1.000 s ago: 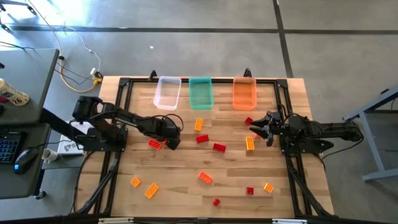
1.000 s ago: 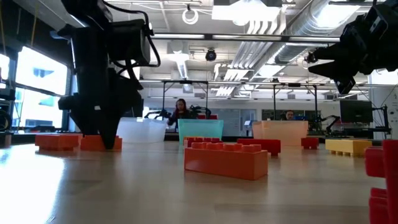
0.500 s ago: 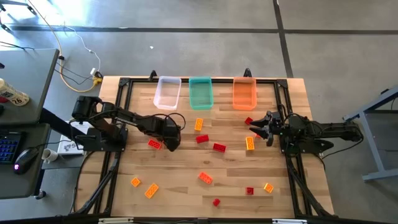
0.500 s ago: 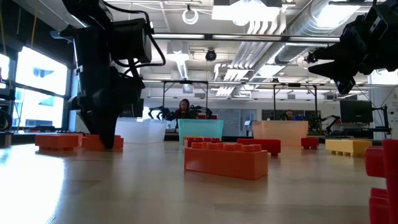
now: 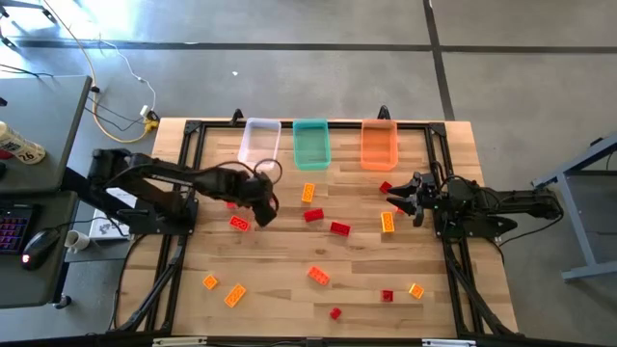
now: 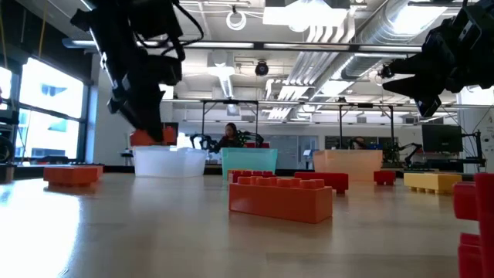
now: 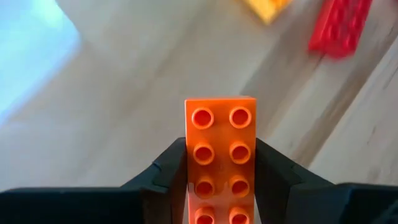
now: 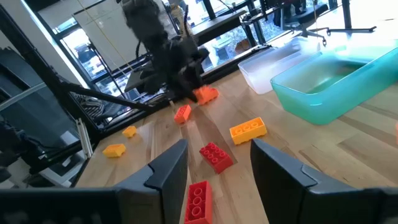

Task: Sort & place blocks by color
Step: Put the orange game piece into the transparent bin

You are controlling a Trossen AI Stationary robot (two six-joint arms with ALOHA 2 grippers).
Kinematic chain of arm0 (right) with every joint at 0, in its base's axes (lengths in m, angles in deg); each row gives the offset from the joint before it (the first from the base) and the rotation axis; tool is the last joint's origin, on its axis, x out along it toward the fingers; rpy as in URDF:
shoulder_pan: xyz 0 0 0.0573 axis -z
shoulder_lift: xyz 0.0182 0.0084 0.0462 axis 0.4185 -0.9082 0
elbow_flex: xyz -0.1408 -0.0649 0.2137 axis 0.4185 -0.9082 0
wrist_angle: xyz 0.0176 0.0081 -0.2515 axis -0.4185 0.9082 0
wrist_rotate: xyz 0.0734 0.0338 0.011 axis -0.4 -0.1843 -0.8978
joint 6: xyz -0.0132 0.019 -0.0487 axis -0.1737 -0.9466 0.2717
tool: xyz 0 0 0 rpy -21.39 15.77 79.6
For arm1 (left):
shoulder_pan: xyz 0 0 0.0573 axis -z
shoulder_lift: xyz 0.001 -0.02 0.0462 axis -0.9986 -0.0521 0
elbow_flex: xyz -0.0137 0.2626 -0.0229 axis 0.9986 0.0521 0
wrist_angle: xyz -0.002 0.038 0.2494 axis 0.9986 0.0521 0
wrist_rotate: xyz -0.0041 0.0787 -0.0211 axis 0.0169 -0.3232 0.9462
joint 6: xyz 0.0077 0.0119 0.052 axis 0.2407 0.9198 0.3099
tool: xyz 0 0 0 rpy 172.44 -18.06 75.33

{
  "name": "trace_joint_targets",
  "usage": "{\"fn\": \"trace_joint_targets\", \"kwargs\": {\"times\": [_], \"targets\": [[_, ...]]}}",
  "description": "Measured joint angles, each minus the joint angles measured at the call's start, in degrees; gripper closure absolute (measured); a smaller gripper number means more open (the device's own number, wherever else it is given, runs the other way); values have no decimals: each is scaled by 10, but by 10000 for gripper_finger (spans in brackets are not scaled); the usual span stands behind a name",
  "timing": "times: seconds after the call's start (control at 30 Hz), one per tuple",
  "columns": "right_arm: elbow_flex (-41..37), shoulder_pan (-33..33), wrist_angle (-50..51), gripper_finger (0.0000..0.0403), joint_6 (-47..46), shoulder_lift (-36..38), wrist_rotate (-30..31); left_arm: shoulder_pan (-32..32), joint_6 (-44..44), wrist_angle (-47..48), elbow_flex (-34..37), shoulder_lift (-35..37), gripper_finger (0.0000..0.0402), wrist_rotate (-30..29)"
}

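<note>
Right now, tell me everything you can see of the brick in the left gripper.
The orange brick is an oblong of glossy plastic with two rows of round studs, four pairs showing in the left wrist view. The left gripper is shut on its long sides, one dark finger against each. It is lifted clear of the table, held in front of the clear bin in the low view. Nothing else touches it.

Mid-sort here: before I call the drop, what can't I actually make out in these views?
- The orange brick in the left gripper: its near end is cut off by the left wrist picture's edge.
- Contents of the clear bin: the low view looks level at its wall; in the high view the bin is too small to tell.
- Red brick: cut off by the low view's right edge.
- Right gripper, waiting beside the orange bin: nothing hidden between its open jaws.
</note>
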Motion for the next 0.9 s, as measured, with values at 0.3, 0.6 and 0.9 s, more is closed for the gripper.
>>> {"fn": "trace_joint_targets", "kwargs": {"times": [0.3,0.6,0.9], "targets": [[0,0,0,242,0,0,0,-87,130,-47,-1,88,287,-27],[0,0,0,242,0,0,0,-207,227,-80,-1,113,285,-28],[0,0,0,242,0,0,0,-320,265,-109,-1,68,285,4]]}}
